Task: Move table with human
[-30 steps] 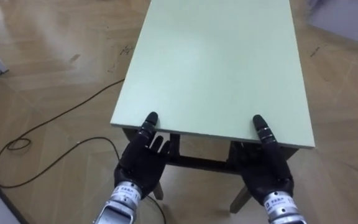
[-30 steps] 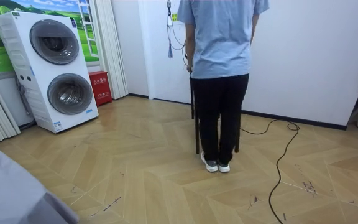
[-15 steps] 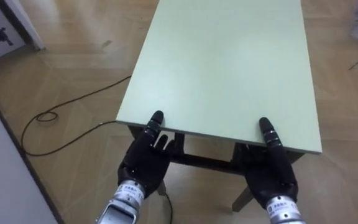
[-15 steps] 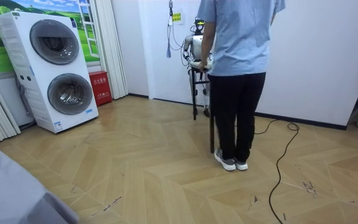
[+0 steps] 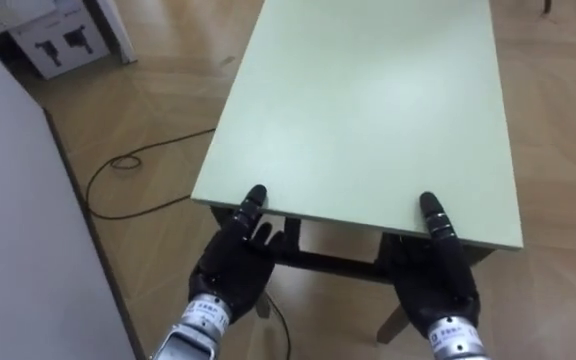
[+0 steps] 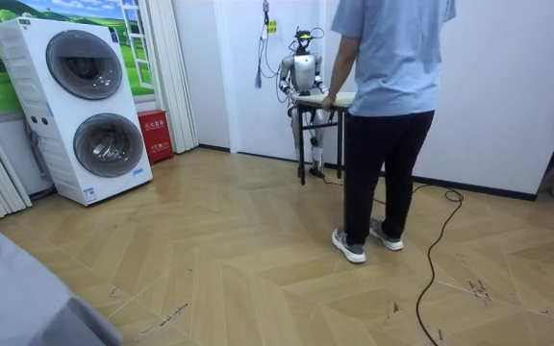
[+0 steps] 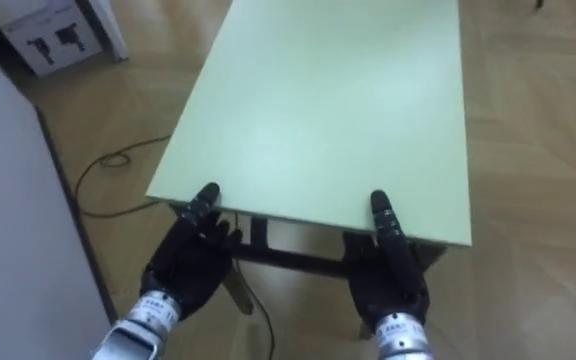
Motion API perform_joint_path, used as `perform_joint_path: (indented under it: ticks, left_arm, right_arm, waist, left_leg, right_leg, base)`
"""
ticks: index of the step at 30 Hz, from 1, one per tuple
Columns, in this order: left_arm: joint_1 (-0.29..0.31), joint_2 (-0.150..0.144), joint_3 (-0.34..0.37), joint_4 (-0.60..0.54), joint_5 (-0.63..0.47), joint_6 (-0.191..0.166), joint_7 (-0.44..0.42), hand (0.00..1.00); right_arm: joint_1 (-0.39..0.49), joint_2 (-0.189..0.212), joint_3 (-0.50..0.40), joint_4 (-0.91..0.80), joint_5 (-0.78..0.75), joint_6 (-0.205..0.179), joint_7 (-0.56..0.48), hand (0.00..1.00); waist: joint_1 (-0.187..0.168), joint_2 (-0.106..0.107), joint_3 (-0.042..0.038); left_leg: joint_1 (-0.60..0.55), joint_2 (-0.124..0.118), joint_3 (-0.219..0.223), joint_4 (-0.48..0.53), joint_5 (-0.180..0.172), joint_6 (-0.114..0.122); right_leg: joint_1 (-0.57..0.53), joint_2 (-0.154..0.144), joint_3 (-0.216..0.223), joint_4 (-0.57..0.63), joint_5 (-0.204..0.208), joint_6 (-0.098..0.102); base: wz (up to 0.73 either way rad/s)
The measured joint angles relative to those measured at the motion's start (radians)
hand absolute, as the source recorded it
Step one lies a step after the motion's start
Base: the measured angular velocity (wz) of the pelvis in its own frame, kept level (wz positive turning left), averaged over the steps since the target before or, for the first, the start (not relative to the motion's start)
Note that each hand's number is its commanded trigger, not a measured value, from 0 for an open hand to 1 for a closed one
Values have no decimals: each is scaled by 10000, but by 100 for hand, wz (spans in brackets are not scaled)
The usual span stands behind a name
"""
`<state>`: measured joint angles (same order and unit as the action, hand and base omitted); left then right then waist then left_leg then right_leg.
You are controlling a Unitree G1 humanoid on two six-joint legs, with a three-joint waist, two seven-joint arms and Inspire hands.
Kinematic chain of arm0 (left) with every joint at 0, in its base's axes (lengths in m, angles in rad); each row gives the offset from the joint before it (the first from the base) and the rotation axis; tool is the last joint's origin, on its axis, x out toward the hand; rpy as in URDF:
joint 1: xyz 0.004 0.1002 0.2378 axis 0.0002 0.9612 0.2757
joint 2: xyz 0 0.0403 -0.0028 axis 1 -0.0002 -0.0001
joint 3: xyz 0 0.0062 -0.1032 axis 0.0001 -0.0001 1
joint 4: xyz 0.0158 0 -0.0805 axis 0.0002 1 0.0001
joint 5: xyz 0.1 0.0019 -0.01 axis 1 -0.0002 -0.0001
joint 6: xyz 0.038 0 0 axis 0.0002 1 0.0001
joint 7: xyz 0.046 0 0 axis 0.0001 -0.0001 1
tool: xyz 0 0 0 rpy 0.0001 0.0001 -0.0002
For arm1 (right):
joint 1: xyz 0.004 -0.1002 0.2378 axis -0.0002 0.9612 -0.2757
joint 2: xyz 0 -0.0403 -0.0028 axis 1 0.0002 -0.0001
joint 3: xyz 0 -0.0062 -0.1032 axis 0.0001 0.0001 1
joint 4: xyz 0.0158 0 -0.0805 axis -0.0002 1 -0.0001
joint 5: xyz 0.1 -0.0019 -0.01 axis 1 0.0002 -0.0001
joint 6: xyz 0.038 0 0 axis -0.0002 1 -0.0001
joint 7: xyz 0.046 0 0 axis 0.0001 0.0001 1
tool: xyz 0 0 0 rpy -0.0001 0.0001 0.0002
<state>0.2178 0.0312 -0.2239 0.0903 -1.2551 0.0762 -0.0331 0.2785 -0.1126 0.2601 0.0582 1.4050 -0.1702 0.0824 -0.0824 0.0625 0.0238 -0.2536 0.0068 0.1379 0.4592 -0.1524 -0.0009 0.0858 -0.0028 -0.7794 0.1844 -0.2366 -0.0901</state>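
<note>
Holding the table [image 5: 368, 110] by its near short edge is as far as the job has got on your side. Its pale green top runs away from the robot toward 12 o'clock, and nothing lies on it.

Your left hand [image 5: 230, 272] grips the edge at about 7 o'clock, with the thumb laid over the top and the fingers tucked beneath. Your right hand [image 5: 436, 280] does the same at about 5 o'clock. Both are clamped on the table, one near each near corner.

In the room view, a person [image 6: 392, 58] in a light blue shirt stands at the opposite end with a hand [image 6: 328, 99] on the top. One heel is lifted, as if in mid-step. The robot stands upright close to the white wall behind it.

You cannot tell from these views whether the legs are clear of the wooden floor [image 5: 558, 150]. My reading is that the shared grip is made and the carry is under way. Nothing marks where the table should end up, so setting it down and letting go are both left to do.

Further out, a dark cable [image 5: 133, 160] loops on the floor at 9 o'clock. A cardboard box [image 5: 53, 35] sits at 11 o'clock, and a pale wall panel [image 5: 18, 230] is close at 8 o'clock. Watch that side. Two stacked washing machines [image 6: 85, 106] stand well apart, at the room view's left.
</note>
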Motion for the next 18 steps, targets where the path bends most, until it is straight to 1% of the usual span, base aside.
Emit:
perform_joint_path:
  ticks: [1, 2, 3, 4, 5, 6, 7, 8, 9, 10, 11, 12, 13, 14, 15, 18]
  left_arm:
    - [-5, -28, -6, 0, 1, 23, 1, 100]
    - [-82, -73, -58, 3, 30, 25, 26, 100]
    - [-165, -108, -82, 21, 133, 22, 85, 100]
    - [-181, -121, -82, 15, 168, 9, 85, 100]
    - [-255, -120, -90, 10, 210, 8, 85, 100]
    - [-255, -109, -81, -3, 224, -21, 75, 100]
    - [-217, -92, -70, -6, 218, -32, 39, 100]
    - [-147, -81, -61, -12, 194, -32, 11, 100]
    - [-82, -82, -51, -16, 183, -32, 14, 100]
    - [-82, -73, -53, -12, 184, -20, 34, 100]
    - [-28, -80, -57, -10, 189, -3, 91, 100]
    - [28, -77, -55, -8, 177, 7, 98, 100]
    - [56, -83, -60, -9, 150, 7, 98, 100]
    - [79, -89, -80, -10, 126, 7, 95, 100]
    - [67, -92, -87, -10, 118, 7, 95, 100]
    - [81, -52, -112, -10, 111, 5, 96, 100]
  right_arm:
    - [-22, -3, -7, -1, -12, -32, -19, 100]
    - [20, 49, -48, -2, -27, -93, -16, 100]
    - [63, 46, -120, 1, -16, -102, -14, 100]
    - [67, 12, -143, -4, -11, -88, 8, 100]
    - [64, 22, -193, -11, 7, -29, 51, 100]
    - [53, 33, -226, -11, 28, -7, 84, 100]
    - [38, 33, -249, -10, 29, 73, 85, 100]
    - [26, 17, -302, -2, 26, 214, 84, 100]
    - [32, 18, -305, 28, 7, 314, 83, 100]
    - [65, 44, -306, 42, 7, 351, 83, 100]
    - [191, 64, -311, 25, 0, 395, 125, 100]
    - [221, 55, -315, 24, 1, 419, 170, 100]
    - [219, 53, -353, 24, 2, 436, 184, 100]
    - [214, 47, -452, 27, 3, 561, 199, 100]
    - [185, 37, -485, 27, 3, 608, 198, 100]
    - [177, 32, -480, 107, 27, 625, 194, 100]
  waist:
    - [-12, 61, -14]
    - [-17, 58, -12]
    - [-14, -48, 2]
    - [-34, -62, -6]
    - [-7, -67, -9]
    - [97, -54, -23]
    - [154, -43, -30]
    - [298, 0, -45]
    - [337, 33, -64]
    - [321, 7, -56]
    - [316, -74, -58]
    - [312, -114, -52]
    - [322, -113, -52]
    - [389, -109, -56]
    - [462, -112, -57]
    - [615, -115, -59]
  left_leg:
    - [48, -55, -55, -260, 26, 44]
    - [307, -232, -327, -1085, 252, 414]
    - [550, -512, -729, -1903, 767, 440]
    - [635, -608, -847, -2194, 943, 445]
    - [640, -659, -720, -2333, 1105, 438]
    - [536, -496, -232, -1958, 990, 498]
    - [426, -386, 40, -1615, 830, 462]
    - [246, -246, 272, -1287, 662, 465]
    - [258, -219, 111, -1411, 603, 544]
    - [296, -274, -28, -1511, 608, 603]
    - [412, -423, -301, -1767, 759, 633]
    - [488, -507, -352, -1916, 836, 659]
    - [495, -524, -332, -1934, 848, 677]
    - [505, -537, -314, -1936, 849, 685]
    - [512, -554, -332, -1958, 850, 708]
    - [546, -609, -330, -2050, 890, 778]
  right_leg:
    - [5, 11, -140, 12, -9, 17]
    - [-44, -22, -59, 67, -17, 44]
    - [-198, -163, 677, 231, -19, 65]
    - [-275, -181, 1176, 272, -20, 72]
    - [-387, -208, 1399, 273, -26, 82]
    - [-433, -285, 819, 268, -44, 106]
    - [-434, -309, 577, 287, -52, 115]
    - [-414, -312, 281, 394, -99, 197]
    - [-395, -262, 377, 543, -191, 361]
    - [-396, -275, 454, 632, -240, 449]
    - [-413, -317, 878, 769, -258, 494]
    - [-417, -308, 1239, 764, -267, 512]
    - [-417, -312, 1253, 754, -267, 512]
    - [-409, -328, 1236, 753, -267, 512]
    - [-407, -339, 1240, 753, -267, 512]
    - [-408, -380, 1238, 760, -249, 535]
  base:
    - [30]
    - [51]
    - [55]
    - [47]
    - [20]
    - [5]
    - [-22]
    - [-16]
    - [0]
    - [29]
    - [35]
    - [26]
    - [8]
    - [0]
    - [0]
    - [5]
